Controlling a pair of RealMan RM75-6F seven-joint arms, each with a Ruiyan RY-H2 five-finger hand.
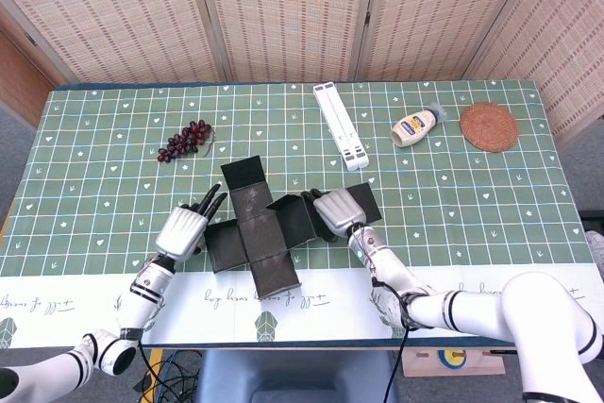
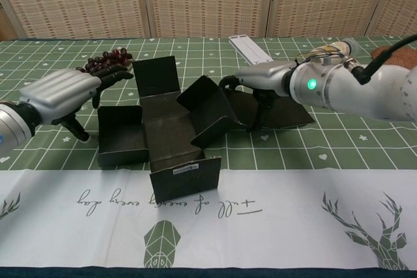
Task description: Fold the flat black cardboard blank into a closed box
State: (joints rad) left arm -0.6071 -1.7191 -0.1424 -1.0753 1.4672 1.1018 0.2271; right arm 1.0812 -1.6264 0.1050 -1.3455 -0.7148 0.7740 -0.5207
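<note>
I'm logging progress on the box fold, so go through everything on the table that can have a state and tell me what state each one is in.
Black cardboard blank: partly folded, several flaps raised, not closed.
Left hand: open, fingers extended beside the blank's left flap, holding nothing.
Right hand: resting on the blank's right flap, fingers curled at its raised edge.
Mayonnaise squeeze bottle: lying on its side.
White folding stand: folded flat.

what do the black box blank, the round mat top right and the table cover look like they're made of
Black box blank: seemingly matte cardboard, with stiff flaps standing along sharp creases. Round mat: likely woven rattan or straw, brown with concentric coils. Table cover: probably printed cloth or vinyl, green grid with a white border; which one is unclear.
</note>
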